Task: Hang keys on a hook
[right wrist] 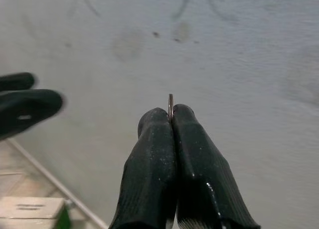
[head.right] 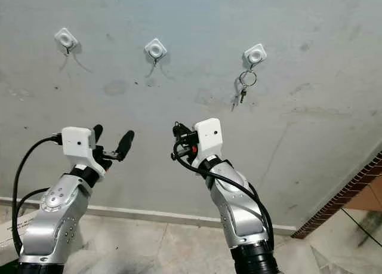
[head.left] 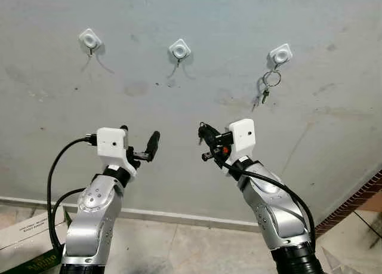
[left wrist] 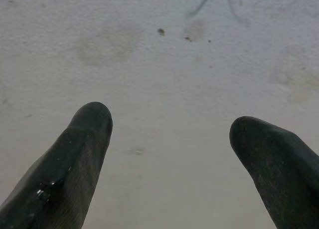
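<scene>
Pinching key ring [right wrist: 170,105], right gripper [head.left: 205,144] jaws shut, below middle hook [head.left: 179,49]; left gripper [head.left: 143,145] jaws wide; keys [head.left: 268,85] on right hook [head.left: 280,55].

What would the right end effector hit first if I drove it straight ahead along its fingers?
Most likely bare wall. The right end effector, shut on a key ring, points at stained plaster below the hooks, not at the middle hook. Depth to the wall is unclear.

A grey wall [head.left: 197,107] carries three white hooks in a row, and a key ring [head.left: 270,83] hangs from the right hook [head.left: 280,54].
</scene>
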